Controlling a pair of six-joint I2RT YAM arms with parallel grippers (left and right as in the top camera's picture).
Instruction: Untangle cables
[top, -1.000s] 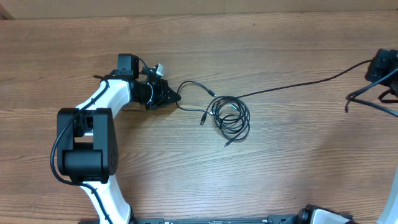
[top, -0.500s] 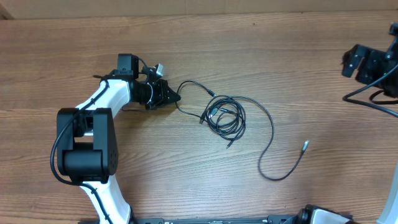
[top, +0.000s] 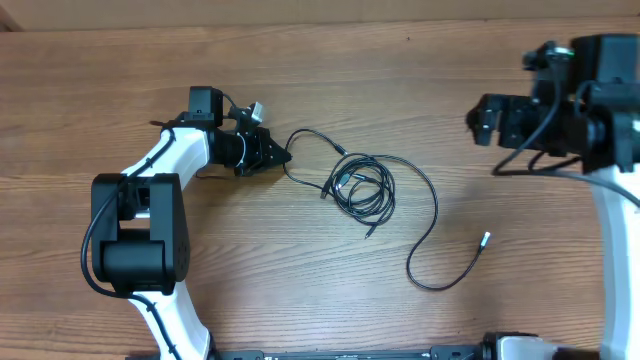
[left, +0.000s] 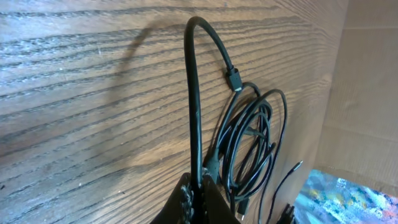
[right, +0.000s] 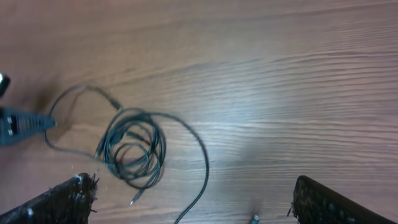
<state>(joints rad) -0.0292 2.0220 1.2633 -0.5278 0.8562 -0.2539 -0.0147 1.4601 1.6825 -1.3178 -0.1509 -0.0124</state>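
The black cables (top: 362, 190) lie in a tangled coil at the middle of the wooden table. One strand (top: 432, 215) curves loose out of the coil, and its plug (top: 487, 238) rests on the wood. My left gripper (top: 287, 157) is shut on a cable just left of the coil. In the left wrist view that cable (left: 194, 99) rises from the left gripper (left: 199, 185) and arcs over to the coil (left: 249, 143). My right gripper (top: 490, 135) hovers open above the table to the right of the coil. Its fingers (right: 62, 199) stand wide apart, holding nothing.
The wooden table (top: 330, 70) runs to a far edge at the top of the overhead view. The left arm's white links (top: 165, 160) lie along the left side. The right arm (top: 600, 120) reaches in from the right.
My right gripper opened and let go of the cable end, then swung left into view. The freed strand dropped into a loose curve on the table. The left arm stayed still.
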